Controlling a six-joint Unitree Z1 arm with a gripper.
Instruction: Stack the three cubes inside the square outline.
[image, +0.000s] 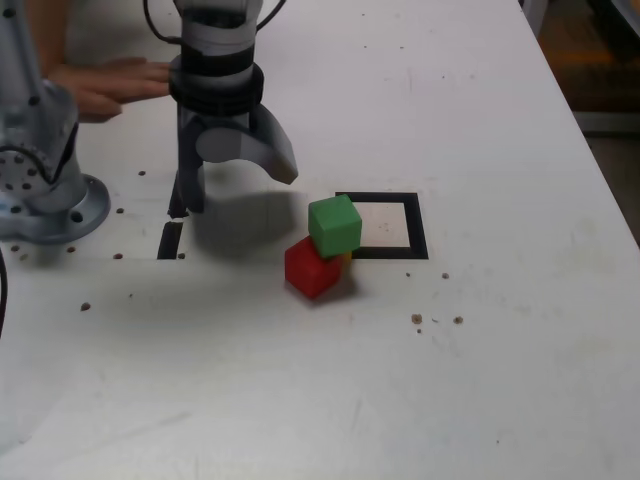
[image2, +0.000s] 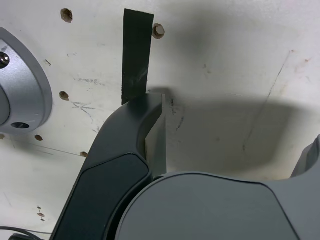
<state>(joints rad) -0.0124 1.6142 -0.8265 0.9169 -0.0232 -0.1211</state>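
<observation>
A green cube (image: 335, 225) rests tilted on a red cube (image: 312, 268), with only a sliver of a yellow cube (image: 346, 258) showing behind them. The pile sits at the near-left corner of the square outline (image: 412, 226), mostly outside it. My gripper (image: 238, 190) hangs open and empty to the exterior view's left of the cubes, well apart from them. One finger points down at the table; the other is swung up and out toward the cubes. In the wrist view a dark finger (image2: 145, 130) stands over bare table beside a black strip (image2: 136, 55); no cube shows there.
The arm's metal base (image: 40, 195) is bolted at the exterior view's left. A person's hand (image: 105, 85) lies on the table behind it. Two short black strips (image: 170, 240) lie below the gripper. The table edge (image: 600, 180) runs along the right.
</observation>
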